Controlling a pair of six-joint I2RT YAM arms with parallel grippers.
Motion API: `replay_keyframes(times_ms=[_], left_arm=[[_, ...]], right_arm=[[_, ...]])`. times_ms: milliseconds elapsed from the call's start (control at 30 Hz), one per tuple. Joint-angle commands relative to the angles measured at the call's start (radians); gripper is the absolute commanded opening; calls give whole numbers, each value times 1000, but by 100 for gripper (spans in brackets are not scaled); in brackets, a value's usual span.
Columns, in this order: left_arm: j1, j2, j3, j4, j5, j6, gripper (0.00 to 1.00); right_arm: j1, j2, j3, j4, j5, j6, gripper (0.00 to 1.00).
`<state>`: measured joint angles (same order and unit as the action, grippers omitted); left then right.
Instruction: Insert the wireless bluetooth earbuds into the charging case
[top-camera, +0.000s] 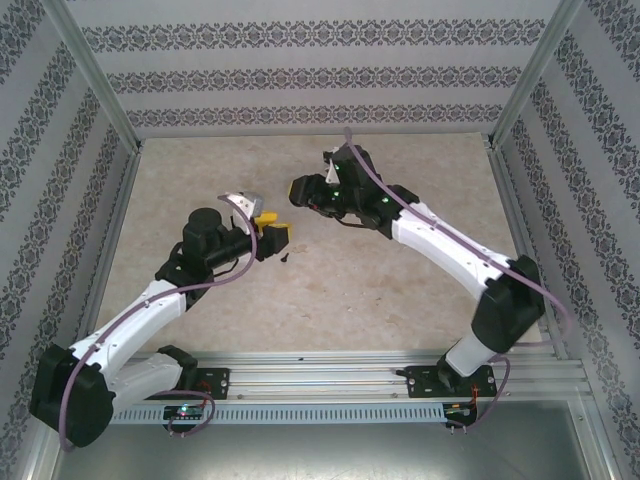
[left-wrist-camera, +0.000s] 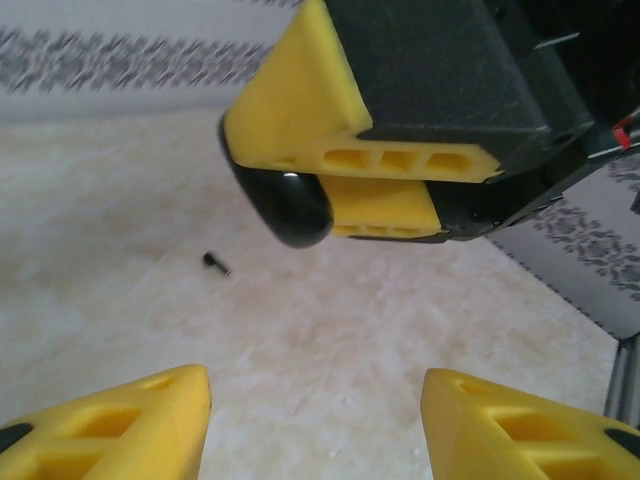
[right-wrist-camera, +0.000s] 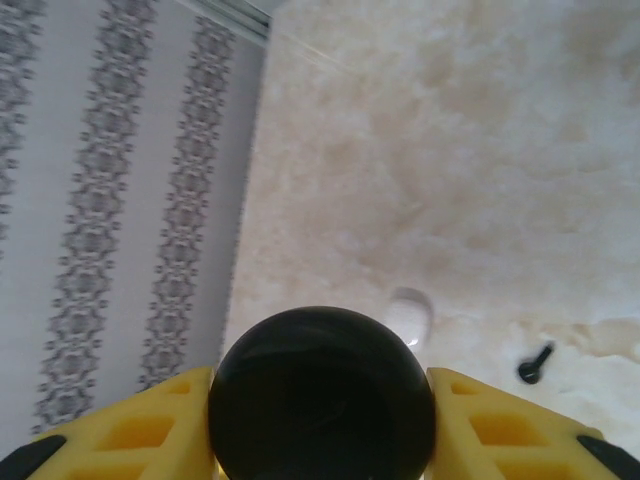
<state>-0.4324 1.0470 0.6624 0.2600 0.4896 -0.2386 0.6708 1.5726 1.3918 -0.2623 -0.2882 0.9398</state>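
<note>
Black and glossy, the rounded charging case (right-wrist-camera: 320, 395) sits clamped between the yellow fingers (right-wrist-camera: 150, 425) of the right claw (top-camera: 300, 190), which presses on it from both sides. From the left wrist the case (left-wrist-camera: 290, 205) bulges out past the fingertips and looks held off the surface; whether its lid is open I cannot tell. One small black earbud (right-wrist-camera: 535, 363) with a short stem lies loose on the pale marbled surface (top-camera: 380, 290), near the case. In the top view it (top-camera: 284, 257) lies just beside the tips of the left claw (left-wrist-camera: 315, 385). A small white oval spot of glare shows on the surface close to the earbud but apart from it. The left claw stands spread wide, with bare surface between its fingers and nothing held. It points toward the right claw near the middle of the surface, close but not touching. Grey patterned walls (top-camera: 300, 75) enclose the surface.
</note>
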Motion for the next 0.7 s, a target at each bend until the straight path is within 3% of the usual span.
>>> replay_keyframes(times_ms=[0,267,667], left_arm=[[-46,-3,0,186,-52,43,59],[-68,77,58,370,-37,-83,55],[-150,93,83,333,-1,-33,54]], right_arm=[[21,-84,-63,63,62,81,38],[61,-263,-181,62,138,117,38],[62,-364,-261,103,204,159,37]])
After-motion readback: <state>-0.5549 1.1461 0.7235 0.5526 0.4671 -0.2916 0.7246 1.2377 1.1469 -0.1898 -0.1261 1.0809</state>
